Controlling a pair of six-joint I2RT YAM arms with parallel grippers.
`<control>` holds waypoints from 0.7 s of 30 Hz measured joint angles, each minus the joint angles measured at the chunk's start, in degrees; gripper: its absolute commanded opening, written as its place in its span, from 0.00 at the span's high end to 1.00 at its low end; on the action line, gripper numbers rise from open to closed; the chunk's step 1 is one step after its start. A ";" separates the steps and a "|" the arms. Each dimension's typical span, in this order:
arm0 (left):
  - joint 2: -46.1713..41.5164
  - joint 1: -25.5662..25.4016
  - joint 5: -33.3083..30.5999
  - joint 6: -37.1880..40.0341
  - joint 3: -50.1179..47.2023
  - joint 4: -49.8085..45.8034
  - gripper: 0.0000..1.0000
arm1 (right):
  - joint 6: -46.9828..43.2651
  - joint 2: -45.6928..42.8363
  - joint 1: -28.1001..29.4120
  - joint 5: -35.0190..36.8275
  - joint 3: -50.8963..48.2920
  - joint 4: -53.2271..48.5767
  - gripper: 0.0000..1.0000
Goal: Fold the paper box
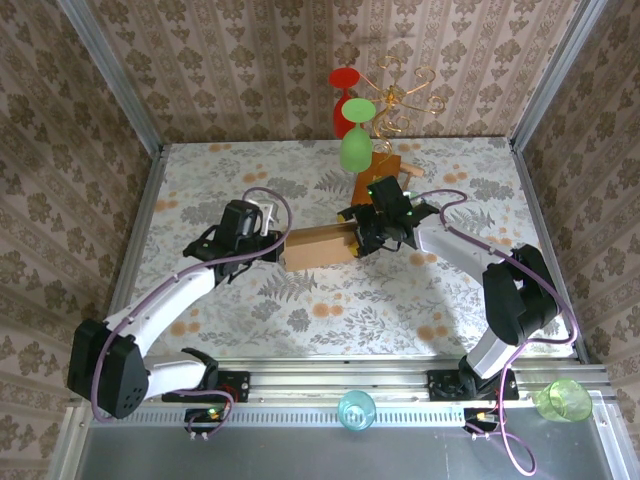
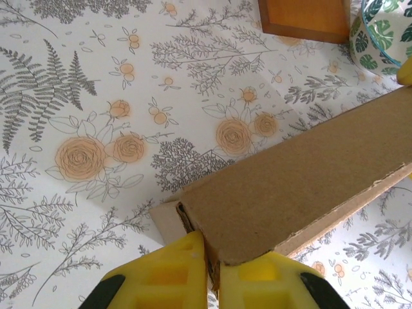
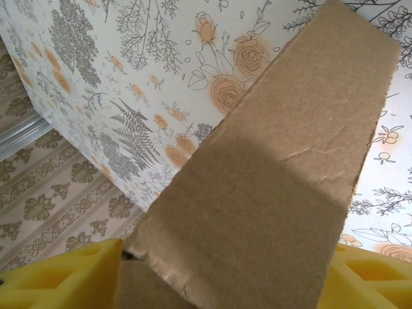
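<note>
Visibly, left gripper (image 2: 207, 261) pinches the paper box (image 2: 302, 187); right gripper (image 3: 225, 277) straddles it.

Top camera looks down; wrist cameras, close behind left gripper (image 2: 212, 264) and right gripper (image 3: 222, 277), share the paper box (image 1: 318, 248).

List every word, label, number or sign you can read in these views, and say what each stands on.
No readable text in any view.
paper box: plain cardboard, no print on the faces that show.
orange-brown board: the part in view is bare.
leaf-patterned cup: leaf pattern, no words.
</note>
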 measured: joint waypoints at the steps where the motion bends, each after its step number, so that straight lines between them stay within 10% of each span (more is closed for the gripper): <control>1: 0.24 -0.04 -0.20 0.02 0.00 0.37 0.90 | -0.15 -0.20 -0.15 -0.11 0.00 0.00 0.28; 18: 1.57 -0.46 -1.42 0.02 0.66 1.33 0.87 | -0.39 -5.46 -0.68 -0.63 -4.35 2.16 0.42; 21: 1.25 -0.48 -1.31 0.00 0.66 0.83 0.70 | -0.92 -5.40 -0.90 -0.63 -4.35 2.80 0.50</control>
